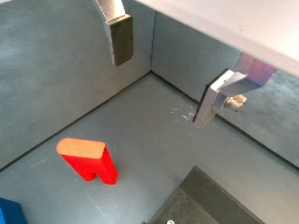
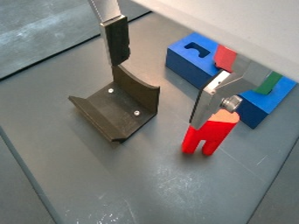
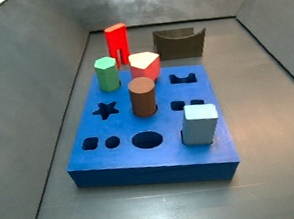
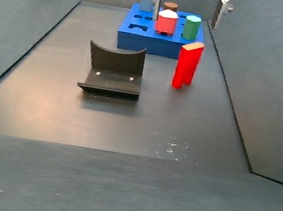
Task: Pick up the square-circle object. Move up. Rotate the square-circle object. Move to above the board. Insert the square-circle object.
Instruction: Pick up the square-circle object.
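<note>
The square-circle object (image 4: 187, 64) is a tall bright red peg standing upright on its two prongs on the grey floor, just in front of the board (image 4: 139, 38). It also shows in both wrist views (image 1: 89, 160) (image 2: 211, 137) and behind the board in a side view (image 3: 116, 43). The board (image 3: 120, 145) is a thick blue slab with dark cut-outs. My gripper (image 4: 186, 1) hangs high above the floor, open, with nothing between its fingers (image 1: 163, 92) (image 2: 158, 94). The peg stands off to one side of the gap, and one finger (image 2: 211, 98) partly covers its top.
The dark fixture (image 4: 114, 71) (image 2: 117, 109) stands on the floor beside the peg. In the board sit a green peg (image 3: 106, 74), a short red peg with pale top (image 3: 145, 65), a brown cylinder (image 3: 141, 96) and a pale blue cube (image 3: 200, 123). Grey walls (image 4: 245, 63) close in the floor.
</note>
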